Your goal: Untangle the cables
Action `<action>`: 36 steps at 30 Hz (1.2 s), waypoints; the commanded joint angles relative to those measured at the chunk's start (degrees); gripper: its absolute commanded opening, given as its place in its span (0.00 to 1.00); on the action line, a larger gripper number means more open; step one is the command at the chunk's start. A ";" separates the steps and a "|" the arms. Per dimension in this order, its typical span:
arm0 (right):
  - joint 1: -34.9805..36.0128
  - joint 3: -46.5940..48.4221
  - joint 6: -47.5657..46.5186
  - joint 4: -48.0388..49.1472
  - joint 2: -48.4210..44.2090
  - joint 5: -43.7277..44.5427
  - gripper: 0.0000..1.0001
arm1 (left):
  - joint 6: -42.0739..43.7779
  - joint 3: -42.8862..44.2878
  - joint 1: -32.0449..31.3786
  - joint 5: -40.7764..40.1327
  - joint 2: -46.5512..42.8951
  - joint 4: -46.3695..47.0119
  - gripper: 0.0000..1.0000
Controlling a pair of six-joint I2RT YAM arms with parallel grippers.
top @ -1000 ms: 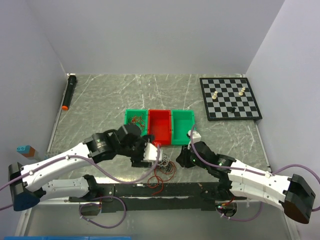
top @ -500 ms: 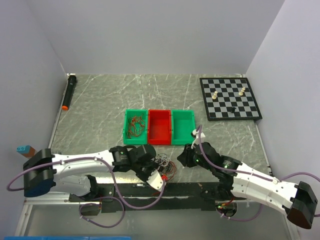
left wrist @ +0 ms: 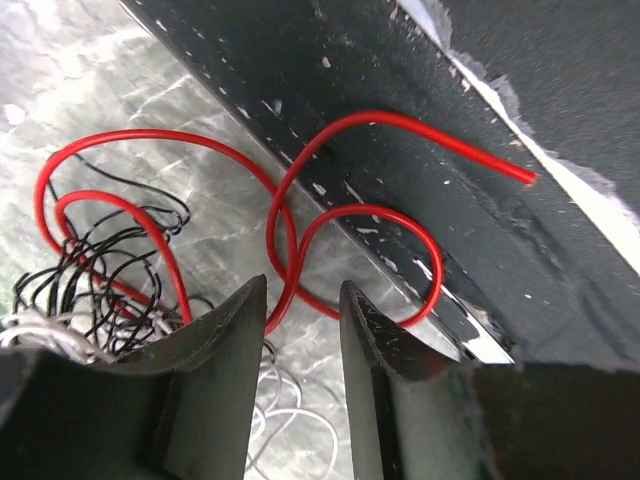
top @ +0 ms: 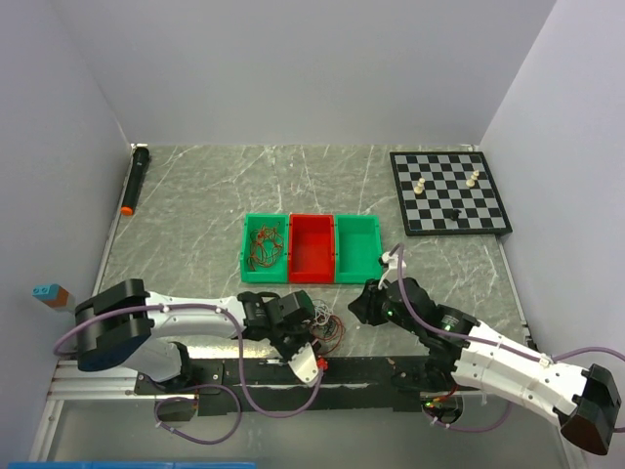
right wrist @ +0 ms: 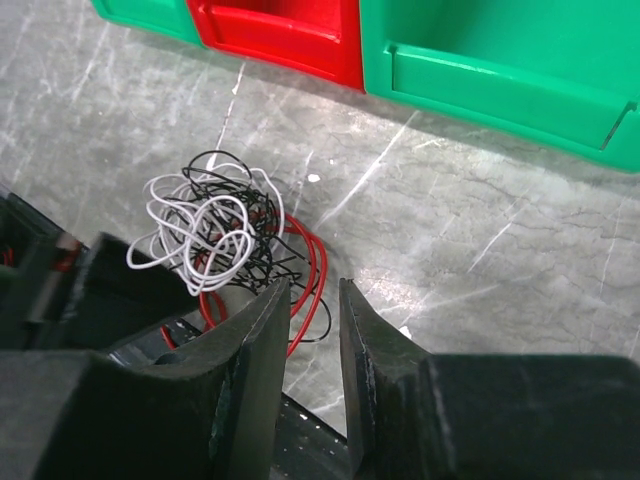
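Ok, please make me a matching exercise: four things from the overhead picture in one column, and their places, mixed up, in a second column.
Things
1. chessboard
2. black stick with orange tip
3. tangle of cables
4. red bin

Places
A. between the left green bin and the right green bin
B. along the left edge of the table
C. far right corner
D. near edge, in front of the bins

Pairs: 1-C, 2-B, 3-D, 4-A

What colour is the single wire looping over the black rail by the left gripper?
The wire is red; the left wrist view shows it best.
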 commanded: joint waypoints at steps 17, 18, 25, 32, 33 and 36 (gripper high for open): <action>-0.35 3.34 -1.39 3.11 0.39 -2.17 0.38 | -1.58 8.46 0.12 0.34 0.09 -2.22 0.01; -0.44 3.69 -1.57 3.81 1.27 -2.44 0.46 | -2.64 10.39 0.03 0.51 -0.78 -3.18 0.01; -0.35 8.43 -3.32 9.70 9.17 -4.46 0.76 | -7.83 16.48 -4.62 1.31 -8.51 -7.67 0.01; -0.44 11.87 -4.99 10.41 13.75 -3.59 0.77 | -7.92 18.40 -8.32 -4.05 -14.50 -9.78 0.01; -0.35 11.95 -5.00 10.41 13.75 -3.50 0.77 | -7.49 19.11 -8.32 -5.27 -14.85 -9.96 0.01; -0.52 11.61 -4.82 11.29 13.84 -4.54 0.77 | -6.52 20.60 -8.23 -9.58 -16.17 -8.82 0.01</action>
